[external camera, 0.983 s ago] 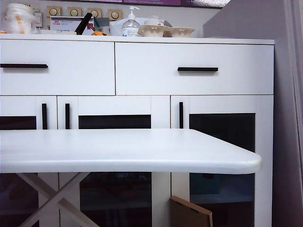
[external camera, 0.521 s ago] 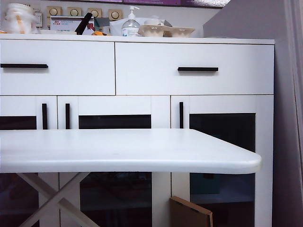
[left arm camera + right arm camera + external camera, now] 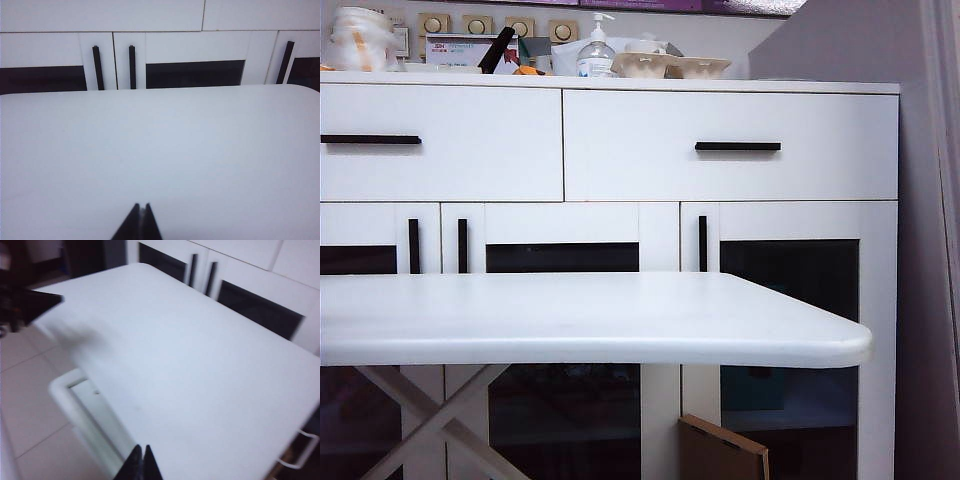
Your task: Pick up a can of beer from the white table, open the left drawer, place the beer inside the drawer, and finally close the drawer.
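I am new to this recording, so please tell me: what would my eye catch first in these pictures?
First the big white table across the front, with no can visible on it. Behind it stands a white cabinet with two shut drawers, the left drawer with a black bar handle, and a pump bottle on top. The left gripper and right gripper hover shut above the table.

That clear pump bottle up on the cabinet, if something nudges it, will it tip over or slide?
The pump bottle stands tall and narrow with a pump head on top, so a high push would probably tip it. Its smooth clear body may be slippery. The left gripper and right gripper hang shut over the white table, not near it.
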Robot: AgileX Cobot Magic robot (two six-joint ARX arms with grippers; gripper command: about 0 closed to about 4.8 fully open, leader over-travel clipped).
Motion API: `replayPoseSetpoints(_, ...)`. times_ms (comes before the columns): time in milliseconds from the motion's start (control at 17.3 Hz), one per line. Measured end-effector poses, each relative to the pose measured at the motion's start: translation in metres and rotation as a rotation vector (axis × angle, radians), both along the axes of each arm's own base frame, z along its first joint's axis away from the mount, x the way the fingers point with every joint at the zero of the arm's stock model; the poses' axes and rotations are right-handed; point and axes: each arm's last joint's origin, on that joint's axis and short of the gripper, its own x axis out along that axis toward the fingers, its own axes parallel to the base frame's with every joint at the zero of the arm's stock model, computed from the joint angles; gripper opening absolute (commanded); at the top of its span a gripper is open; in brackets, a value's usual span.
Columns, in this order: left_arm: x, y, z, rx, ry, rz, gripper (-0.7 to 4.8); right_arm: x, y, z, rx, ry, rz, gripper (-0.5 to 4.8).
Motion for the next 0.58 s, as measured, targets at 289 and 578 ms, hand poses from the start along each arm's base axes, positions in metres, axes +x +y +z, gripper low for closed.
replayPoseSetpoints(289,0.0,0.0,0.0,0.0,0.0,0.0,-0.05,0.03,-0.026,-0.066,0.058,-0.108,-0.396,-0.05)
replayPoseSetpoints(578,0.0,0.0,0.0,0.0,0.0,0.0,-0.05,0.017,-0.059,-0.115,0.164,-0.301,-0.634,-0.05)
